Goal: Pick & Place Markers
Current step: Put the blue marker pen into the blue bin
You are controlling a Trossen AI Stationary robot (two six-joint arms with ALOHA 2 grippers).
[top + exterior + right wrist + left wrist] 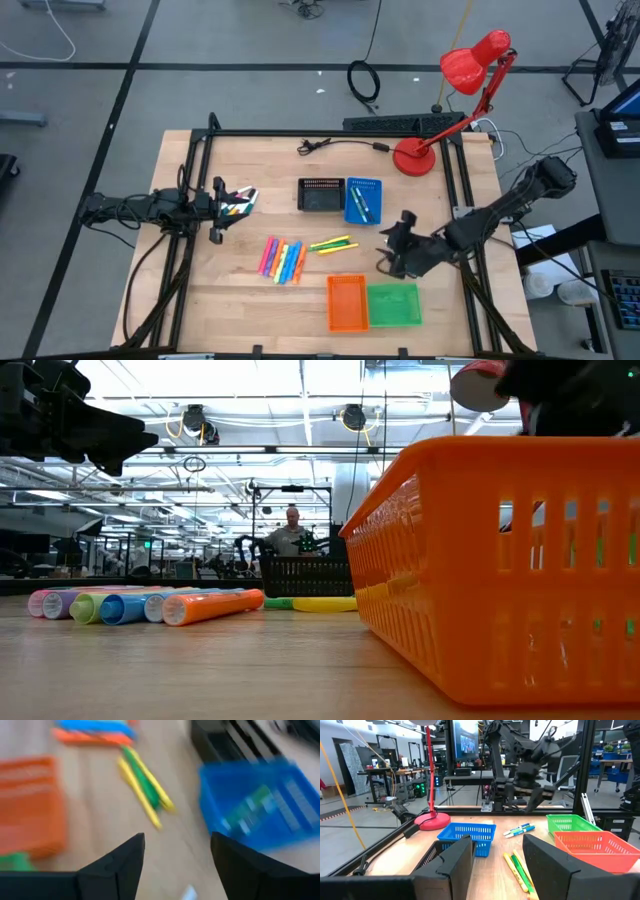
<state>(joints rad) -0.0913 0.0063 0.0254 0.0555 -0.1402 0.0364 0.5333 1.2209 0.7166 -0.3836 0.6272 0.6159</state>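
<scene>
right gripper (398, 243): hovering right of centre, fingers standing apart, holding nothing | left gripper (232, 205): waiting at left edge, fingers parted, empty | markers (283, 259): lying mid-table, 3 more (334, 244) just right, others sitting in blue tray (364, 200)

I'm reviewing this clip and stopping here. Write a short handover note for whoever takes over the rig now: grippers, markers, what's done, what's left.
Right gripper: fingers open, empty, hovering between the blue tray and the green tray.
Left gripper: at the table's left side, fingers apart; coloured markers show at its tips, but a grip cannot be confirmed.
Markers: two white-bodied ones lie in the blue tray; a mixed-colour row and a yellow-green trio lie loose on the table.
Done: only the blue tray has markers.
Left: the loose row and trio; the orange tray, black tray and green tray look empty.
</scene>
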